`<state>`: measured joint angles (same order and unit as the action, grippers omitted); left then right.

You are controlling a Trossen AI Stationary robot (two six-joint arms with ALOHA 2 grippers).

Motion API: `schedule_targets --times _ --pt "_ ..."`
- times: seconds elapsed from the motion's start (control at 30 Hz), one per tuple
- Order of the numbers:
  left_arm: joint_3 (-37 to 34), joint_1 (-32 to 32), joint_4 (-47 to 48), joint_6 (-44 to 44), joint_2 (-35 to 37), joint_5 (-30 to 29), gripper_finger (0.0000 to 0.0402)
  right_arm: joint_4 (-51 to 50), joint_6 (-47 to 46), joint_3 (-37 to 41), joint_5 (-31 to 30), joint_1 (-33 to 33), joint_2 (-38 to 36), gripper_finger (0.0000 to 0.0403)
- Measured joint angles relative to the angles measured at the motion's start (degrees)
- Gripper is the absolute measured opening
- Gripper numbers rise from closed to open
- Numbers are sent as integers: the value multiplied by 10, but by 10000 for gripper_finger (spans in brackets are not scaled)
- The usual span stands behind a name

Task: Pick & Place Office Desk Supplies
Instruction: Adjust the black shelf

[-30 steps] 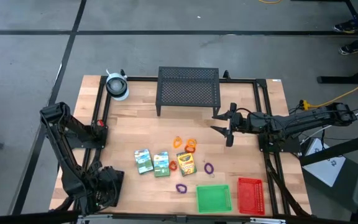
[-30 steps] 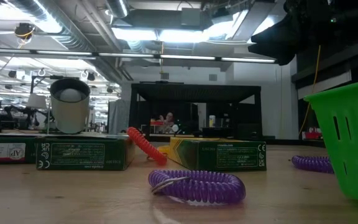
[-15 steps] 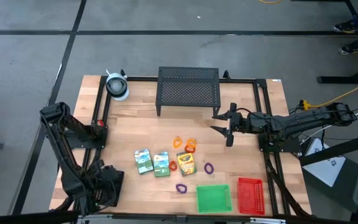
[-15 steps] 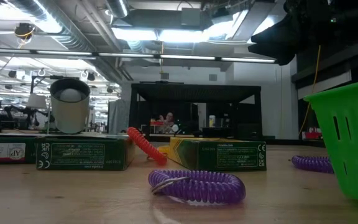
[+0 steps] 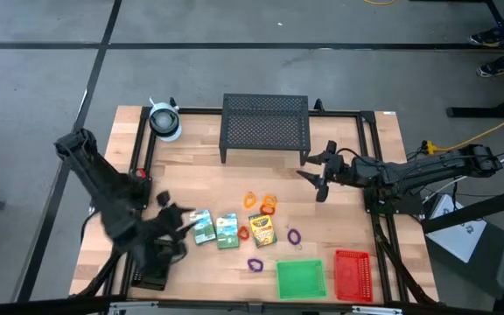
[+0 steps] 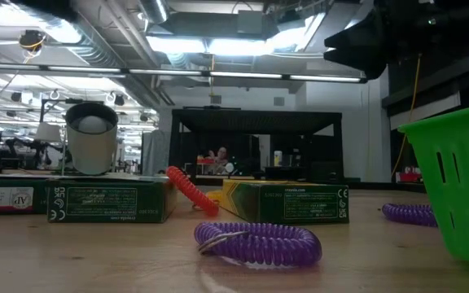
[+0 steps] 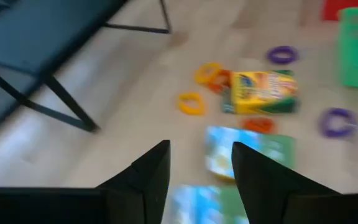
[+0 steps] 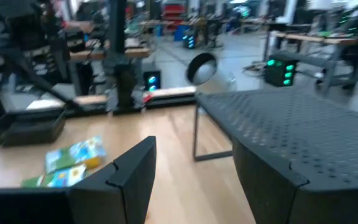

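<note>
Two green-white card boxes (image 5: 201,226) (image 5: 227,231) and a yellow-green crayon box (image 5: 262,229) lie flat mid-table, with orange loops (image 5: 269,206) and purple loops (image 5: 294,236) (image 5: 255,263) around them. A green tray (image 5: 301,279) and a red tray (image 5: 353,274) stand at the near right. My left gripper (image 5: 180,217) hovers open just left of the left card box (image 7: 194,205), touching nothing. My right gripper (image 5: 309,182) hangs open and level over the table's right half, beside the mesh stand.
A large black mesh stand (image 5: 266,128) on legs stands at the far middle. A whitish container (image 5: 164,120) sits at the far left corner. A black tray (image 8: 27,127) lies at the near left. Bare wood (image 5: 199,179) lies between stand and boxes.
My left gripper has risen from the table's near left corner and swung toward the right and far side, up to the left card box, turning as it went. The boxes, loops and trays lie as before.
</note>
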<state>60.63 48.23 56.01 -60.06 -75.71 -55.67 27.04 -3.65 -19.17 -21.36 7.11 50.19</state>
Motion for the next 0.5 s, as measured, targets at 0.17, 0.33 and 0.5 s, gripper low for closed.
schedule_targets --times 0.17,0.33,0.5 --pt "-93 -86 -157 189 70 49 151 -2 -9 0 -42 0 1 215" --pt "-298 -168 -475 349 190 173 137 -14 -4 0 -61 -8 6 215" --pt "-451 -241 -686 453 311 209 126 -19 12 0 -42 -35 22 215"
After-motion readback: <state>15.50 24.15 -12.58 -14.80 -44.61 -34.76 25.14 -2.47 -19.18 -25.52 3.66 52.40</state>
